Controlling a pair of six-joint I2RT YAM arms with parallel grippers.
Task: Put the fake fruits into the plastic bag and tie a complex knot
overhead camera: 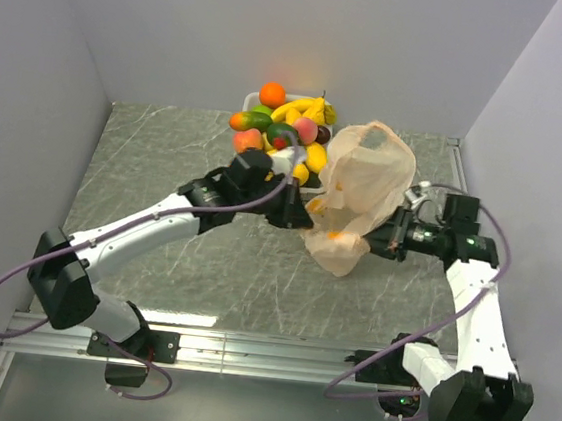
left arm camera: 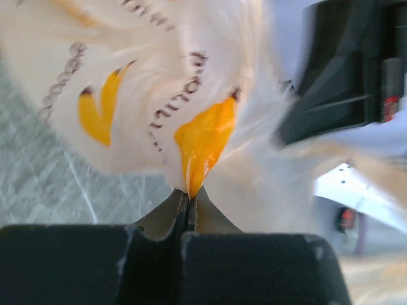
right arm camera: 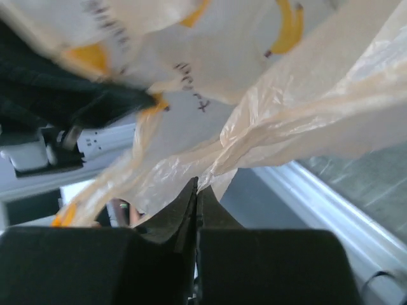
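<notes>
The plastic bag [overhead camera: 360, 194], pale peach with orange print, hangs upright above the table between my two grippers. My left gripper [overhead camera: 301, 213] is shut on the bag's left side, pinching an orange printed patch [left arm camera: 202, 143] at its tips [left arm camera: 189, 198]. My right gripper [overhead camera: 386, 244] is shut on a gathered strip of the bag [right arm camera: 267, 136] at the right side, the film caught at its tips [right arm camera: 197, 187]. The fake fruits [overhead camera: 288, 126] lie heaped in a white tray at the back, behind the left gripper. No knot shows in the bag.
The white tray [overhead camera: 250, 100] stands against the back wall at centre. Grey walls close the table on the left, right and back. An aluminium rail [overhead camera: 247, 346] runs along the near edge by the arm bases.
</notes>
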